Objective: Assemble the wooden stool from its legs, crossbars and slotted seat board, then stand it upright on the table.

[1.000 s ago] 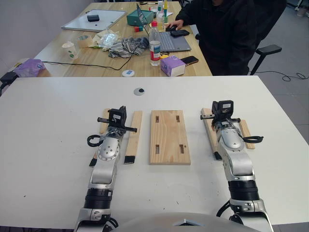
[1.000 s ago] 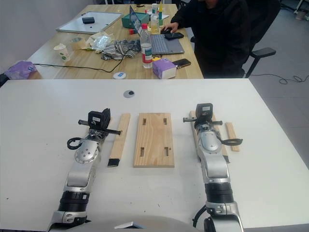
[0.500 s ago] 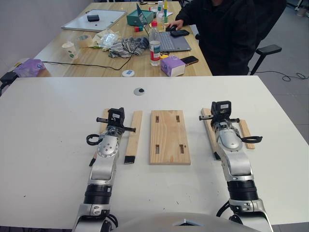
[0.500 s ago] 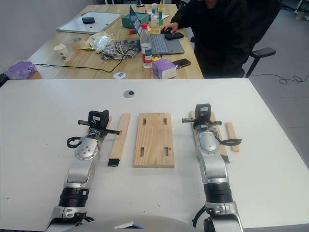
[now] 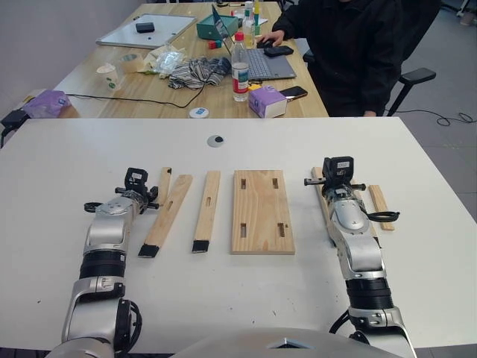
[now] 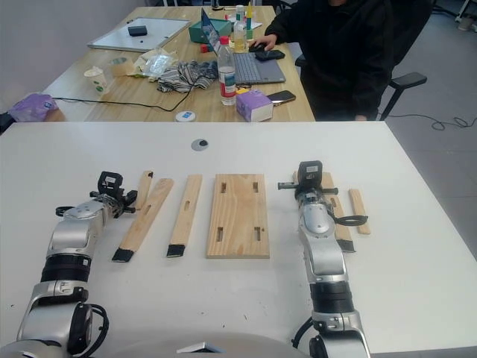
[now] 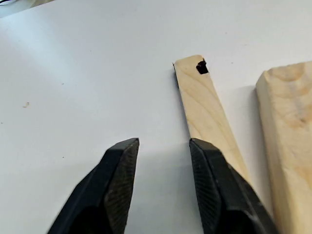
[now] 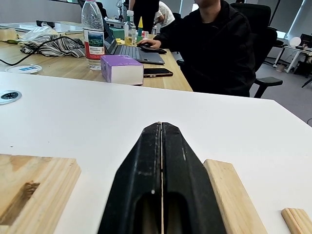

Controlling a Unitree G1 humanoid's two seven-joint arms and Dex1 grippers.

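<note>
The slotted seat board (image 5: pixel 261 211) lies flat mid-table. To its left lie two legs with black feet (image 5: pixel 165 215) (image 5: pixel 206 211) and a short crossbar (image 5: pixel 163 181). My left gripper (image 5: pixel 139 179) is low over the table just left of that crossbar (image 7: pixel 204 107), open with nothing between its fingers (image 7: pixel 122 165). My right gripper (image 5: pixel 339 170) is shut and holds nothing, right of the board over a leg (image 5: pixel 326 203). In the right wrist view its closed fingers (image 8: pixel 160 146) sit between two wooden pieces (image 8: pixel 34 180) (image 8: pixel 229 195). Another crossbar (image 5: pixel 378 203) lies further right.
A round grey cable port (image 5: pixel 215 140) is set in the white table (image 5: pixel 74 164) behind the parts. Beyond its far edge stands a wooden desk (image 5: pixel 149 93) with a bottle, laptop and clutter, where a person in black sits.
My left arm has swung to the left off the legs, uncovering the outer leg and the short crossbar. The right arm has hardly moved.
</note>
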